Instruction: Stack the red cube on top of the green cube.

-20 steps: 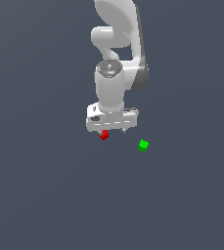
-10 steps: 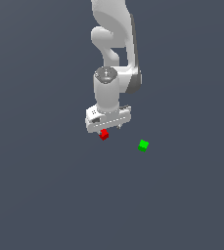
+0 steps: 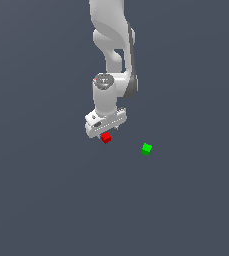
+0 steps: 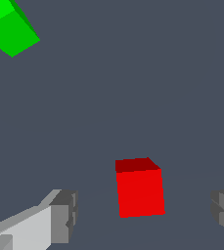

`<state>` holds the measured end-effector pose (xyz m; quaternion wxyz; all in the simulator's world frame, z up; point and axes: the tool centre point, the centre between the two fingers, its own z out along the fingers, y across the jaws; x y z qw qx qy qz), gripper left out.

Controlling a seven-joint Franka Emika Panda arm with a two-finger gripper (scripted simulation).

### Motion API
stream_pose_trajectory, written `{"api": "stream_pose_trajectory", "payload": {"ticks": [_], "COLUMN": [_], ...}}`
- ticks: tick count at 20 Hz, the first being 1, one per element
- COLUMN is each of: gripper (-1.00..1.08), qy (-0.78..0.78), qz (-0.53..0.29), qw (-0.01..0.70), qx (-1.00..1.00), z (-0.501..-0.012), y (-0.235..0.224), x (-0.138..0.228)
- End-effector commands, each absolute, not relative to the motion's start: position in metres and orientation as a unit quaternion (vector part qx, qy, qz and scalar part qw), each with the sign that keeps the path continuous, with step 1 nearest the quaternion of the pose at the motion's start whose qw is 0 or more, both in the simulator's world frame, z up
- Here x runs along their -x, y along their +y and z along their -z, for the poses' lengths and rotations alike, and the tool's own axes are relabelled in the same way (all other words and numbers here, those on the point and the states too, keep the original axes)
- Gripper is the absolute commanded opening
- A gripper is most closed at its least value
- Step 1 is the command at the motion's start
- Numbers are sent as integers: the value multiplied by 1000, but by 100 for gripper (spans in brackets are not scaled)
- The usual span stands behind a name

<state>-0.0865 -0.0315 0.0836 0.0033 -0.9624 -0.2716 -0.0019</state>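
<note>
Our tool (image 4: 143, 215) hangs spread, the red cube (image 4: 139, 188) below its fingers (image 4: 64, 215), the green cube (image 3: 146, 149) well apart.

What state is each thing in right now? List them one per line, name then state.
red cube: resting on the floor, below the open fingers, ungripped.
green cube: resting on the floor, apart from the red cube, nothing stacked on it.
gripper: open, hovering above the red cube, fingers not touching it.
</note>
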Motion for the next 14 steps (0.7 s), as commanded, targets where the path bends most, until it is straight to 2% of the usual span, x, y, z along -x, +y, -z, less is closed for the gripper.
{"api": "stream_pose_trajectory", "payload": {"ticks": [1, 14], "gripper": [100, 100], "qy": [-289, -311], "qz": [1, 0], "qw": [2, 1], "qx": [957, 950], "z": [-78, -68], "y": [-36, -43], "x": [91, 96]}}
